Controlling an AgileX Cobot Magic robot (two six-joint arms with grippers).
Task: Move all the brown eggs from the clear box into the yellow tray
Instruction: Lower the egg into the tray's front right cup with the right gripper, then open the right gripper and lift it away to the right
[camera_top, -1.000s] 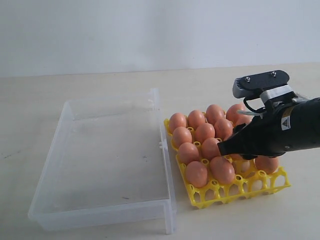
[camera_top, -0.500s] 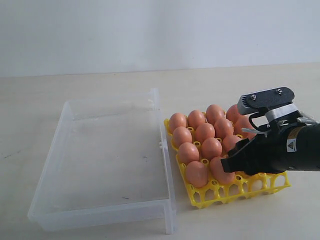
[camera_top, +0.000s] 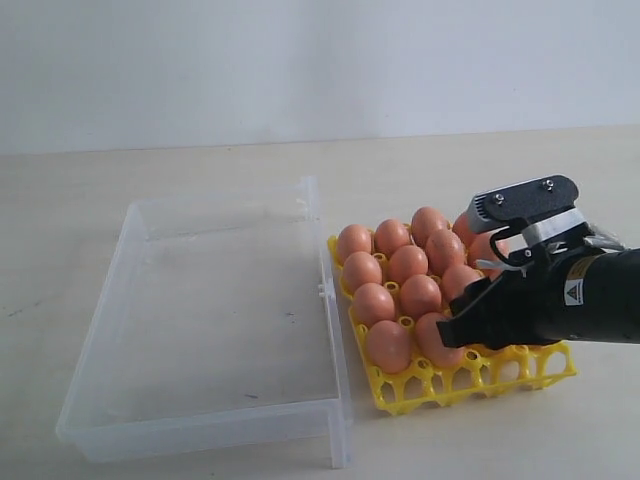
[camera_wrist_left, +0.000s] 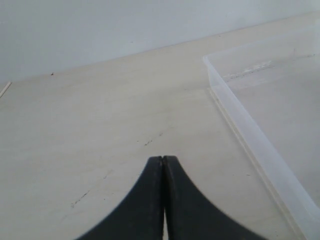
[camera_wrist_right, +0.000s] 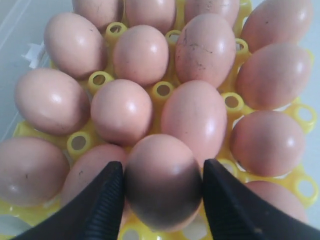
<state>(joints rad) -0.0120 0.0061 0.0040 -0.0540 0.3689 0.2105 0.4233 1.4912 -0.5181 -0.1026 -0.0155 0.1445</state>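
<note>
Brown eggs (camera_wrist_right: 141, 54): 16 counted in right wrist view (four rows of four), all in one yellow tray (camera_top: 405, 395), just beside right wall of one clear box (camera_top: 200, 430). Right gripper (camera_wrist_right: 162, 167): jaws wide, clamping near-row egg (camera_wrist_right: 162, 190) at tray's near edge. Left gripper (camera_wrist_left: 162, 159): closed, holding nothing, over open desk (camera_wrist_left: 75, 125) beside box.

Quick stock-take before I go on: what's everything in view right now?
box: one, clear, left on the table, no eggs in it.
tray: one, yellow, beside the box's right wall.
eggs: about fifteen, brown, in the tray's cups; the arm hides some.
held egg: one, brown, low over the tray's near rows.
table: one, beige, under everything.
wall: white, behind.
left gripper: black, shut, over bare table by a box corner.
right gripper: black, closed on the held egg.
</note>
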